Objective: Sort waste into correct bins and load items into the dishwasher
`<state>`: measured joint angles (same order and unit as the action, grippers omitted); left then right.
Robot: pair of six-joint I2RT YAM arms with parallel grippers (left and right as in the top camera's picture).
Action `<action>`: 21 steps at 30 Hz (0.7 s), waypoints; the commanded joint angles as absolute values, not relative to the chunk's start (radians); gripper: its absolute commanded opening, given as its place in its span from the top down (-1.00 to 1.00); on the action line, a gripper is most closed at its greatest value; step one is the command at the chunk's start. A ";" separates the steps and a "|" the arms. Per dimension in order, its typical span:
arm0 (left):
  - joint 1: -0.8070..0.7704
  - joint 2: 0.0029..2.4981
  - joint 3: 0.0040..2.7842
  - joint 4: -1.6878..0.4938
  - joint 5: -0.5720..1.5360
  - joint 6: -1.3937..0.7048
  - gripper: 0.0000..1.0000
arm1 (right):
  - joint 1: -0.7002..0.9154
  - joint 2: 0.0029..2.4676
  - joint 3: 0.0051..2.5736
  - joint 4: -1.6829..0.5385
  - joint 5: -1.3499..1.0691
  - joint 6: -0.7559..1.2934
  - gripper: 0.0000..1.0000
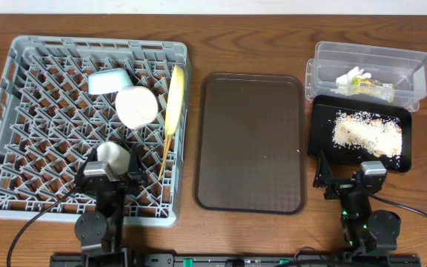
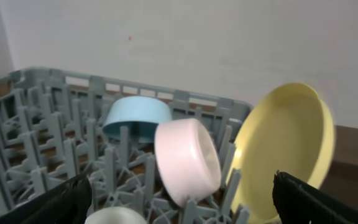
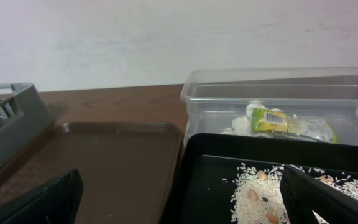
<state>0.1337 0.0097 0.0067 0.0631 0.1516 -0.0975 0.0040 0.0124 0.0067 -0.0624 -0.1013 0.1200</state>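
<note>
The left fingers (image 2: 55, 202) and the right fingers (image 3: 42, 202) are spread wide, holding nothing. The yellow plate (image 1: 175, 100) stands on edge in the grey rack (image 1: 95, 47), at its right side.

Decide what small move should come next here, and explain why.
Probably draw the left gripper back from the rack to rest. Its fingers are open, the cup sits in the rack beside the blue bowl, white bowl and plate, tissue and wrapper lie in the clear tub, rice in the black tray. Nothing seems left to sort.
</note>
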 commanded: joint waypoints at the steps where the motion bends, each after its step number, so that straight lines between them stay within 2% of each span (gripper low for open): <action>1: 0.131 0.002 0.004 -0.013 0.120 -0.099 -0.89 | 0.020 0.006 0.006 -0.065 -0.110 0.110 -0.98; 2: 0.131 0.002 0.004 -0.071 0.119 -0.099 -0.89 | 0.020 0.006 0.006 -0.065 -0.110 0.110 -0.99; 21: 0.130 0.004 0.004 -0.060 0.122 -0.099 -0.89 | 0.020 0.006 0.006 -0.065 -0.110 0.110 -0.99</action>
